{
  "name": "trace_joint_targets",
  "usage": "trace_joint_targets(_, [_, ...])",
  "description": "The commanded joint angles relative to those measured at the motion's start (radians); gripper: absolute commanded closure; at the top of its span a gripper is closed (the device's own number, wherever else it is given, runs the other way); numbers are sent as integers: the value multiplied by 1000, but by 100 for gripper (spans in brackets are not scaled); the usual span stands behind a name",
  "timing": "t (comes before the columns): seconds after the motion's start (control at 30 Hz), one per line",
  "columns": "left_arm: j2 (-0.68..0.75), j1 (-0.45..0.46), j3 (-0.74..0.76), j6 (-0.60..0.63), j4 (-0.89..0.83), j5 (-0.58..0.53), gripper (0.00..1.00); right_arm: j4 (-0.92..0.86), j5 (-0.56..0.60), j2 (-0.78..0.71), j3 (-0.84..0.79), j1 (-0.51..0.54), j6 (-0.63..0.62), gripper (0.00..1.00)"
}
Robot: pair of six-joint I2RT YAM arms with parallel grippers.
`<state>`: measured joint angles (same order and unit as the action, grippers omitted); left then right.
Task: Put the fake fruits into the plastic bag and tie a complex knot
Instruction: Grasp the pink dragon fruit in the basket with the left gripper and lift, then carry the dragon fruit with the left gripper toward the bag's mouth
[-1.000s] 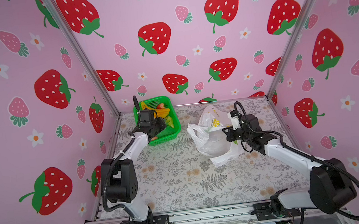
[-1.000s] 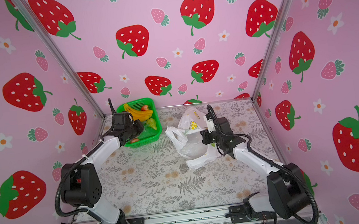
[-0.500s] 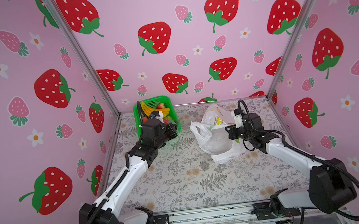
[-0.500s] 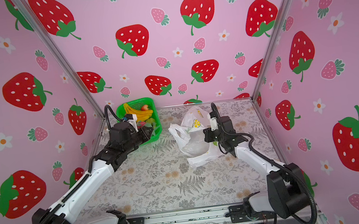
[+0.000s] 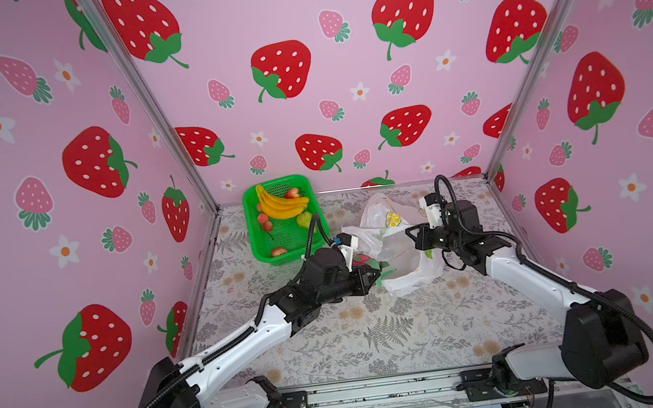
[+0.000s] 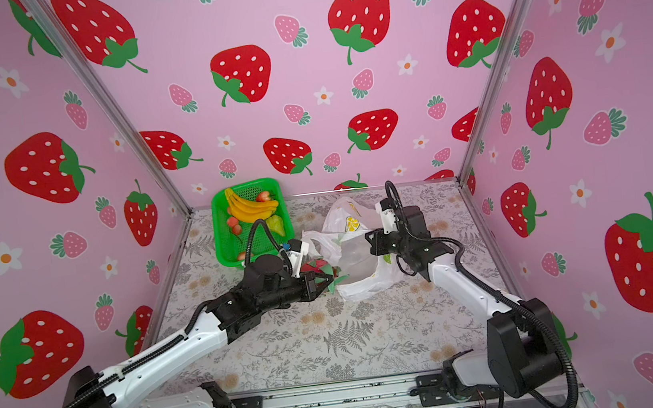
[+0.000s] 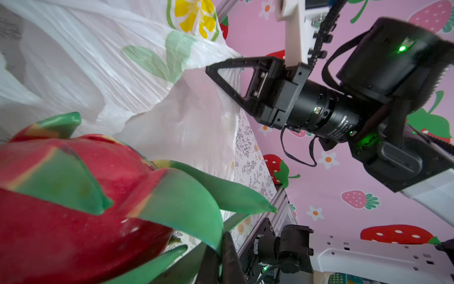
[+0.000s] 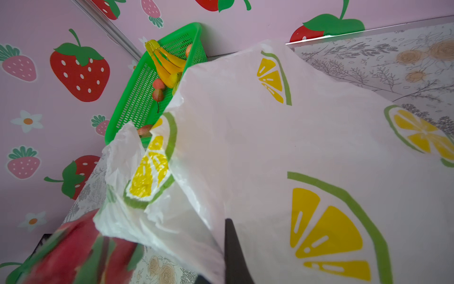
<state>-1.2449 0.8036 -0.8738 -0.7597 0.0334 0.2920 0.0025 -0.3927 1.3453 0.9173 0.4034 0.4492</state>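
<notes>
The dragon fruit (image 5: 363,259) is held clear of the table (image 5: 372,325) at the open mouth of the plastic bag (image 5: 403,248), on the bag's left side in both top views. The left gripper (image 5: 371,274) is closed on it. In the left wrist view, one of the fingers (image 7: 222,260) pinches a green scale at the base of the fruit, and the red body extends past the fingertips toward the bag.

The bag sits behind the centre of the table, between the two grippers. Its lower part rests on the table surface. The right gripper (image 5: 411,234) has its jaws pressed together on the bag's upper edge and holds that edge raised, so the mouth faces the fruit.

A green basket (image 5: 252,232) stands in the back left corner of the table, near the bag but not touching it. It contains a banana bunch (image 5: 281,208), a green pear (image 5: 305,219) and several small red fruits (image 5: 263,219).
</notes>
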Motion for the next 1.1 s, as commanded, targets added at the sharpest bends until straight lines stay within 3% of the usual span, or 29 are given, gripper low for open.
trace_joint_targets(0.0, [-41,8,-47,-37,190,65,100,11,-67,-17,-4,-3,32,100])
trace_joint_targets(0.47, [-240,30,-115,-210,409,207,100,32,-156,-34,-8,-3,91,100])
trace_joint_targets(0.77, [-218,67,-120,-222,388,208,100,-89,51,-7,62,-3,10,100])
trace_joint_targets(1.07, [-217,99,-121,-248,438,238,100,-99,3,20,83,-3,9,100])
